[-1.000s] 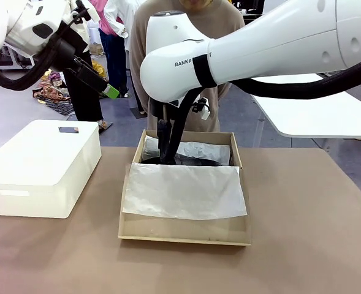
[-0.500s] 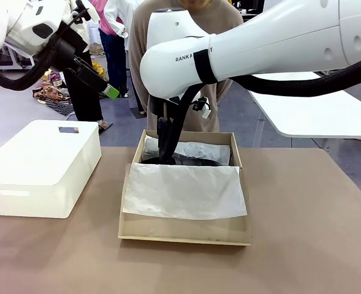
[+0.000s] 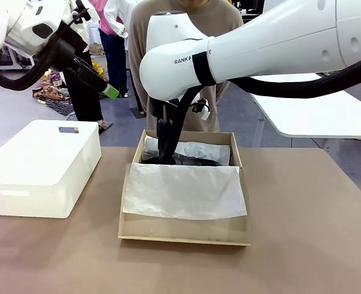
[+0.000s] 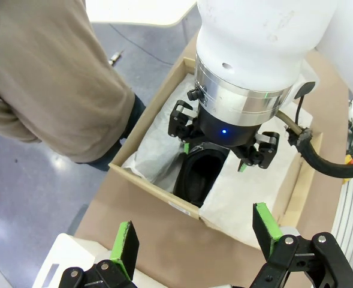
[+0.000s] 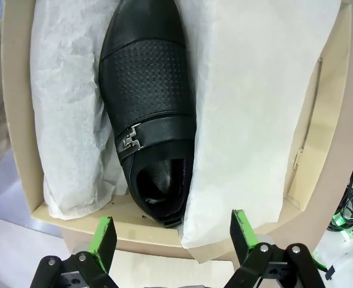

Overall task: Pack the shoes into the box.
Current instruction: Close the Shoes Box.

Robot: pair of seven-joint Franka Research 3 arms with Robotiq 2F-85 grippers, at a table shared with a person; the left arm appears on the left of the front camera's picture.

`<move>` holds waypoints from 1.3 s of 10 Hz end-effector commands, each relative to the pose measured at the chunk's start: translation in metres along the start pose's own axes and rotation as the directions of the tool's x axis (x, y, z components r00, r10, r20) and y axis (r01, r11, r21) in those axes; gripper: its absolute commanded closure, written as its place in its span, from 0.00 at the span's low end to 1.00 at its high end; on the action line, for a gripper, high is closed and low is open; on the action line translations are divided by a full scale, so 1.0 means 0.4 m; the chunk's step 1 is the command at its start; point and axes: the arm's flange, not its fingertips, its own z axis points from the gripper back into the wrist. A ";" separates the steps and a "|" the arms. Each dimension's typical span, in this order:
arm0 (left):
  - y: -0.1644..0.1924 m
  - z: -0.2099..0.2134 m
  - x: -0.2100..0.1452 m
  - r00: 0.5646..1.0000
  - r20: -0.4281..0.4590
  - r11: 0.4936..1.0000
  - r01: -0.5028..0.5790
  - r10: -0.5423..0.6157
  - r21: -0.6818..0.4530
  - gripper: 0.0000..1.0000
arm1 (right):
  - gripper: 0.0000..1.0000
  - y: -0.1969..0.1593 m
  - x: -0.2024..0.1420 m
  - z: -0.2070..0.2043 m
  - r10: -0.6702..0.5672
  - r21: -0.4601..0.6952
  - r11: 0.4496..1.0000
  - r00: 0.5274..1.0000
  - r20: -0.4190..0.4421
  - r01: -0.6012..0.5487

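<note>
White plastic, a lidded bin (image 3: 42,165), sits at the left end of the brown desk (image 3: 303,245). High above its far corner hangs the left hand (image 3: 110,92), well away from everything on the desk. In its own wrist view the left hand (image 4: 197,240) has its green-padded fingers spread wide with nothing between them, and it looks down on the box from off to one side.

At the middle of the desk is the tan cardboard shoebox (image 3: 184,229), open. A sheet of white tissue paper (image 3: 183,193) is draped over its near half. In the far half, between folds of tissue, lies one glossy black shoe (image 3: 192,162). I cannot tell whether a second shoe lies under the paper.

The right arm reaches across from the right and drops the right hand (image 3: 165,150) into the far part of the box, straight over that shoe. From the right wrist, the shoe (image 5: 149,120) lies lengthwise along the box, toe pointing away. Its metal buckle strap (image 5: 131,141) crosses the middle, and its heel opening is nearest the right hand (image 5: 173,231). The fingers stand apart and are not touching the leather. The left wrist view shows the same: the right hand (image 4: 214,157) is open just above the shoe (image 4: 197,180).

A person in a brown top (image 3: 186,30) stands at the far edge, behind the box.
</note>
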 end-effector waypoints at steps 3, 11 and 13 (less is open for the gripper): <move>0.006 0.002 -0.003 1.000 0.021 1.000 0.013 -0.012 -0.018 0.00 | 0.00 -0.046 0.110 0.119 0.369 -0.022 0.929 0.929 0.006 -0.369; 0.006 0.002 -0.003 1.000 0.021 1.000 0.013 -0.012 -0.018 0.00 | 0.00 -0.134 0.383 0.287 0.968 -0.132 0.241 0.248 -0.036 -0.961; 0.006 0.002 -0.003 1.000 0.021 1.000 0.013 -0.012 -0.018 0.00 | 0.00 -0.151 0.403 0.287 0.987 -0.122 0.135 0.145 -0.077 -0.983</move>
